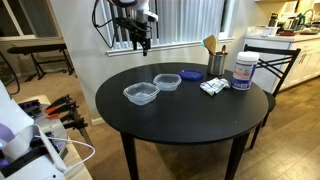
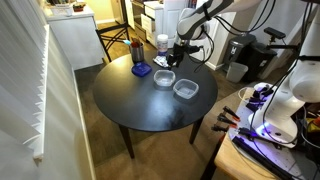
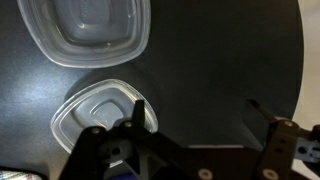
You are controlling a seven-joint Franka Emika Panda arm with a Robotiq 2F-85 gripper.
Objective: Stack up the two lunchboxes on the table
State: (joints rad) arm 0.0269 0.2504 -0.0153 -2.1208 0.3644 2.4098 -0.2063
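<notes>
Two clear shallow lunchboxes sit side by side on the round black table [image 1: 180,115]. One lunchbox [image 1: 141,93] is nearer the front, and the other lunchbox [image 1: 166,81] is just behind it. Both show in an exterior view, the first [image 2: 185,89] and the second [image 2: 164,79], and in the wrist view, one [image 3: 90,30] and the other [image 3: 100,115]. My gripper [image 1: 141,40] hangs open and empty above the table's far side [image 2: 176,58]. In the wrist view, the gripper [image 3: 197,108] has one finger over the edge of the nearer lunchbox, the other over bare table.
A flat blue lid [image 1: 190,73] lies beside the lunchboxes. A white jar with a white lid [image 1: 243,70], a cup of wooden utensils [image 1: 215,60] and a small packet [image 1: 213,87] stand at one side. A chair [image 1: 275,62] stands behind the table.
</notes>
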